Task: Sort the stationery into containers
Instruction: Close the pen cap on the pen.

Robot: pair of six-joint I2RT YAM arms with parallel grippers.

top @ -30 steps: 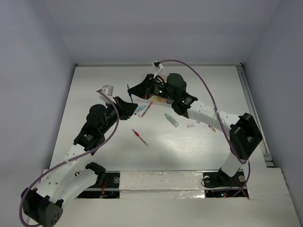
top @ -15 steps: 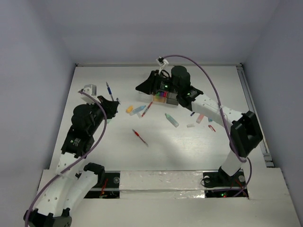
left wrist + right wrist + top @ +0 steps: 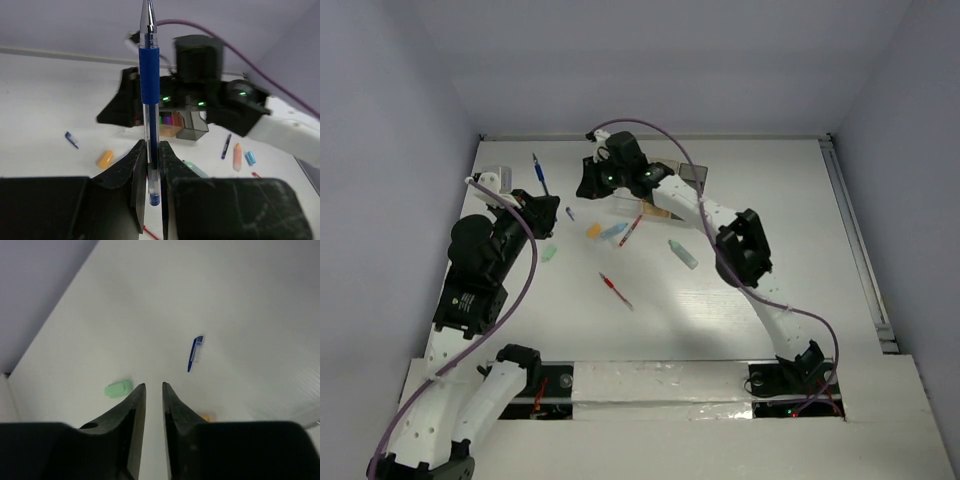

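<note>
My left gripper (image 3: 546,207) (image 3: 152,145) is shut on a blue pen (image 3: 537,172) (image 3: 149,90) and holds it upright above the table's left side. My right gripper (image 3: 583,184) (image 3: 153,384) is empty, its jaws nearly together with a narrow gap, above bare table left of the containers. The tan-orange box (image 3: 171,131) (image 3: 663,208) holds coloured markers, and the dark grey box (image 3: 193,125) (image 3: 693,174) stands beside it. The clear box is partly hidden by the right arm. A small blue cap (image 3: 196,353) (image 3: 570,213) and a green piece (image 3: 118,389) (image 3: 549,254) lie near the right gripper.
An orange piece (image 3: 593,231) (image 3: 105,159), a light-blue piece (image 3: 613,232), two red pens (image 3: 631,230) (image 3: 615,290) and a green marker (image 3: 683,253) lie mid-table. A purple pen (image 3: 226,146), a pink marker (image 3: 237,156) and a light-blue piece (image 3: 250,158) lie right of the boxes.
My right arm swung left, away from over the boxes, to just left of them. My left gripper drew back left and toward the far edge with the blue pen.
</note>
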